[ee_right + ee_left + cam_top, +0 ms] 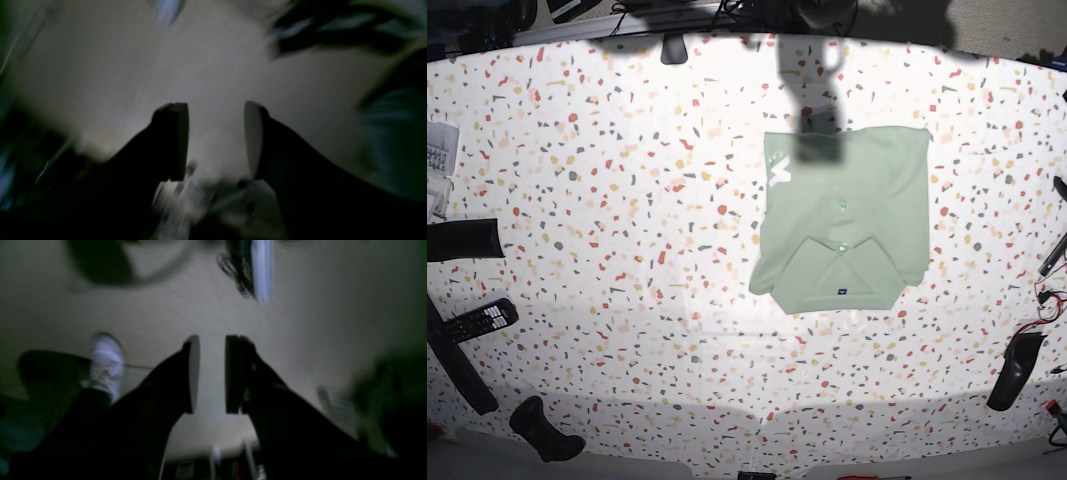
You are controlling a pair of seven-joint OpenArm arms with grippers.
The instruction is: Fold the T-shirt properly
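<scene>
The T-shirt (847, 215) lies on the speckled table (607, 200) right of centre, folded into a compact pale green rectangle. Its collar and dark label (841, 291) point toward the near edge, and a white mark (776, 172) sits at its far left corner. In the left wrist view my left gripper (211, 340) is open by a narrow gap, with nothing between its fingers. My right gripper (216, 105) stands wider open, also with nothing between its fingers. Both wrist views are dark and blurred and show pale floor, not the shirt. A shadow crosses the shirt's far edge.
A black remote (482, 318) and papers (437, 150) lie at the table's left edge. Dark shapes sit at the left (462, 240), near left (542, 430) and near right (1015, 370). Cables (1052, 290) run along the right edge. A white shoe (106, 363) shows below the left gripper.
</scene>
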